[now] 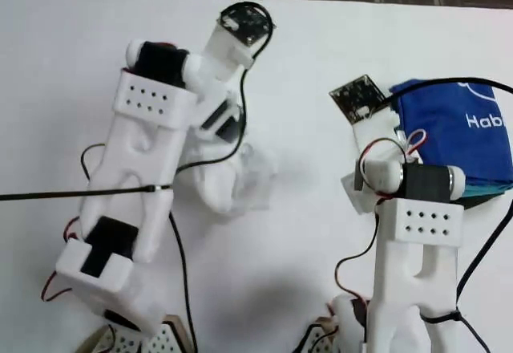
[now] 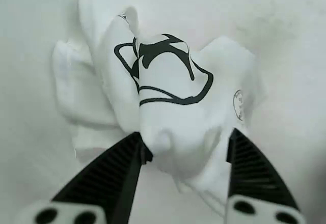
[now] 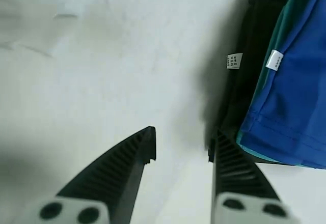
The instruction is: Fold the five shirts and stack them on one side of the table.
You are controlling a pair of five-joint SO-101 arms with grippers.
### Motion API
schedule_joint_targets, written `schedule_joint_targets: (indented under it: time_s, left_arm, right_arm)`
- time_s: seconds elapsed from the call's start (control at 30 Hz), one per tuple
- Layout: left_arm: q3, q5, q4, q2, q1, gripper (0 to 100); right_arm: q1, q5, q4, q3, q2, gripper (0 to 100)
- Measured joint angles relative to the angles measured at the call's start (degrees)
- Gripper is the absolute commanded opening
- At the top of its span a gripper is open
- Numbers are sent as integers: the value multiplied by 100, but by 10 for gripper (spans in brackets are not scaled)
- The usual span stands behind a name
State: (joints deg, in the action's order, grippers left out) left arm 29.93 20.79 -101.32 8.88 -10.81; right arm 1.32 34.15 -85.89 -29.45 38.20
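— Two claws: which sits nearer the loose white shirt [image 1: 244, 180]?
— The left claw [image 2: 187, 138]. It stands wide open astride a bunched ridge of the cloth, both fingers touching it. I judge it hasn't squeezed down yet.
— How does the shirt lie?
— Crumpled near the middle of the table [image 1: 64, 64], with no clear long axis. The folded stack [image 1: 461, 136] lies at three o'clock from it, well apart.
— And the right claw [image 3: 182, 135]?
— Partly open and empty, just beside the stack's edge.

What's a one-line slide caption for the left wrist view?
Left gripper, open, straddling a bunched white shirt with a black print on the white table.
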Motion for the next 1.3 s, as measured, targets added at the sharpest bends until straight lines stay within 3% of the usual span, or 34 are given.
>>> schedule_joint_targets:
  time_s: [0.13,0.27,0.53,0.77,0.93,1.07,1.17,1.3]
  left_arm:
    - [475,0,0,-141,246,251]
    - [932,0,0,-545,958,251]
    - [255,-615,9,-448,2673,249]
    - [-1459,-791,1020,457,3191,249]
    - [-1776,-800,1705,695,3112,249]
    - [-1776,-800,1811,853,2919,249]
    - [-1776,-800,1811,1002,2760,249]
    - [-1793,-800,1811,1266,2593,249]
  right_arm:
    - [-79,-149,105,0,0,181]
    - [-615,-220,563,0,0,245]
    - [-2567,-809,1688,-308,0,291]
    - [-4598,-985,2629,-1011,0,291]
    - [-4765,-985,3763,-1943,0,291]
    - [-4756,-985,4695,-2760,0,290]
    - [-4316,-985,5415,-3402,0,280]
    - [-3103,-923,6382,-4035,0,167]
